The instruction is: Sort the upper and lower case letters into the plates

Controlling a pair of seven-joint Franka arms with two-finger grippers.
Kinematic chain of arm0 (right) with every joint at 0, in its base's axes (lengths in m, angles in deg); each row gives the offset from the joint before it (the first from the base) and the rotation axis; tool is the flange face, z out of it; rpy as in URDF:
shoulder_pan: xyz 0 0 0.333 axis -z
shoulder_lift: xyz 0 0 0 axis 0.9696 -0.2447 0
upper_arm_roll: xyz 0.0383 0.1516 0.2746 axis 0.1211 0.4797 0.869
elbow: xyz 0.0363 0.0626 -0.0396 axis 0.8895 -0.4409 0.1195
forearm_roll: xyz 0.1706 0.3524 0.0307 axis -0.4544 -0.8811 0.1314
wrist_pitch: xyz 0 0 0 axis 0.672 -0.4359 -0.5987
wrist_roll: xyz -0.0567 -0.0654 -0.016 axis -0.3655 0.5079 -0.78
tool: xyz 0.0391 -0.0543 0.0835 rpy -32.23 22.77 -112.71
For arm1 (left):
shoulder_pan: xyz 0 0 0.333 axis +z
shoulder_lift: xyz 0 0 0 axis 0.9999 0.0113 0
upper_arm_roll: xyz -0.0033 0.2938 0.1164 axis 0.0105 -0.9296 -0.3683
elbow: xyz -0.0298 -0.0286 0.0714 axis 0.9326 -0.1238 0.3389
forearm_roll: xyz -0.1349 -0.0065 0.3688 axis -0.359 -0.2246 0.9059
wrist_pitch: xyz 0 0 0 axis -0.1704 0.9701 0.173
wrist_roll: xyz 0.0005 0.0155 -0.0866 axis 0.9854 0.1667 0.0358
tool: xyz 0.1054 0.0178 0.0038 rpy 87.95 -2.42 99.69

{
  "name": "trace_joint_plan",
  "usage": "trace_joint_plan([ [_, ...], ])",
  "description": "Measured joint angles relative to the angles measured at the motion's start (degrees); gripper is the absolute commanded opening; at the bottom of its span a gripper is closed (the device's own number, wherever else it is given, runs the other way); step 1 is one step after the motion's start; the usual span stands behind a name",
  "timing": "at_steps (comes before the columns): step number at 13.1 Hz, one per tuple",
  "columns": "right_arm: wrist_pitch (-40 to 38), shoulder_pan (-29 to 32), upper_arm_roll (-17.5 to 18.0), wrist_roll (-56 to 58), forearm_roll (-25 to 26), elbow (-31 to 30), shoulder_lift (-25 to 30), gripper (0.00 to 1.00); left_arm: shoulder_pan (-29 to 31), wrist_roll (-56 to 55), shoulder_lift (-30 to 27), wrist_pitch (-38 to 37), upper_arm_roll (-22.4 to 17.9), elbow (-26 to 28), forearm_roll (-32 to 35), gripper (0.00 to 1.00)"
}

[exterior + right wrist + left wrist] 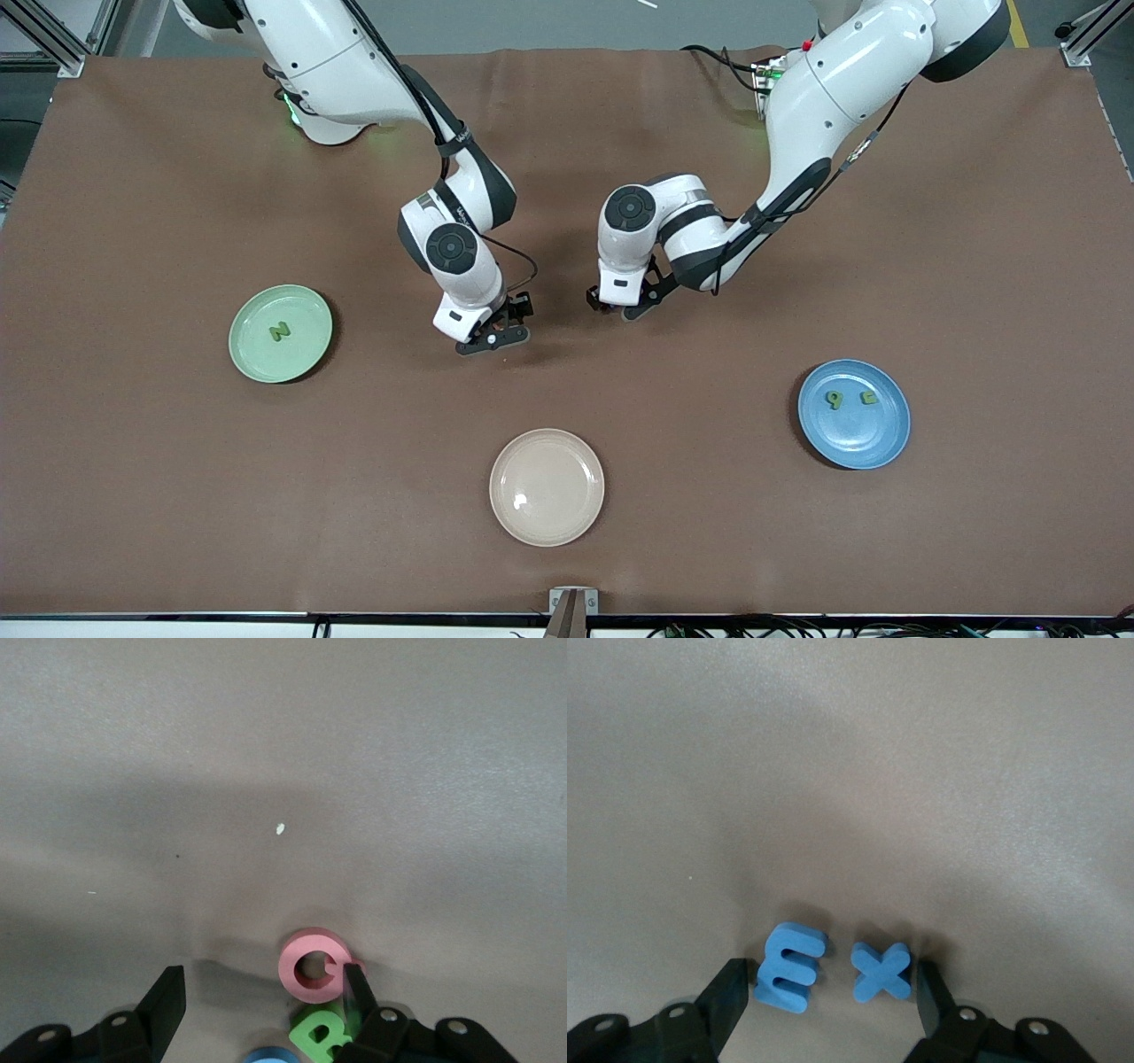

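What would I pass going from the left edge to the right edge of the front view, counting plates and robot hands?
Mint green plate → right gripper → beige plate → left gripper → blue plate.

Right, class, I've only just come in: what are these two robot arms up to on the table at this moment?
They are sorting foam letters into plates. The left gripper is down at the table, jaws open around a blue m and a blue x. The right gripper is open too, beside a pink letter and a green R. The green plate holds an N; the blue plate holds two green letters. The beige plate holds nothing.
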Motion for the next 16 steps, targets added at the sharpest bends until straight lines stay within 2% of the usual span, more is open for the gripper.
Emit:
trace_joint_plan([
  [3,-0.51,0.08,-0.58,0.02,0.0,0.22,0.0,0.82,0.0,0.0,-0.01,0.49,0.01,-0.04,0.1,0.61],
  [6,-0.71,0.63,-0.95,0.06,0.0,0.27,0.0,0.82,0.13,0.0,-0.25,0.56,0.09,-0.1,0.11,0.29],
  [9,-0.97,0.9,-1.04,0.09,0.02,0.27,-0.06,0.81,0.35,0.0,-0.62,0.45,0.11,0.03,0.11,0.05],
  [13,-1.02,0.9,-1.03,0.09,0.02,0.27,-0.14,0.75,1.35,0.0,-1.16,0.44,-0.12,-0.74,0.14,0.02],
  [16,-1.03,0.9,-1.03,0.09,0.02,0.27,-0.18,0.63,4.58,1.32,-3.22,-1.38,-0.17,-4.74,0.19,0.01],
])
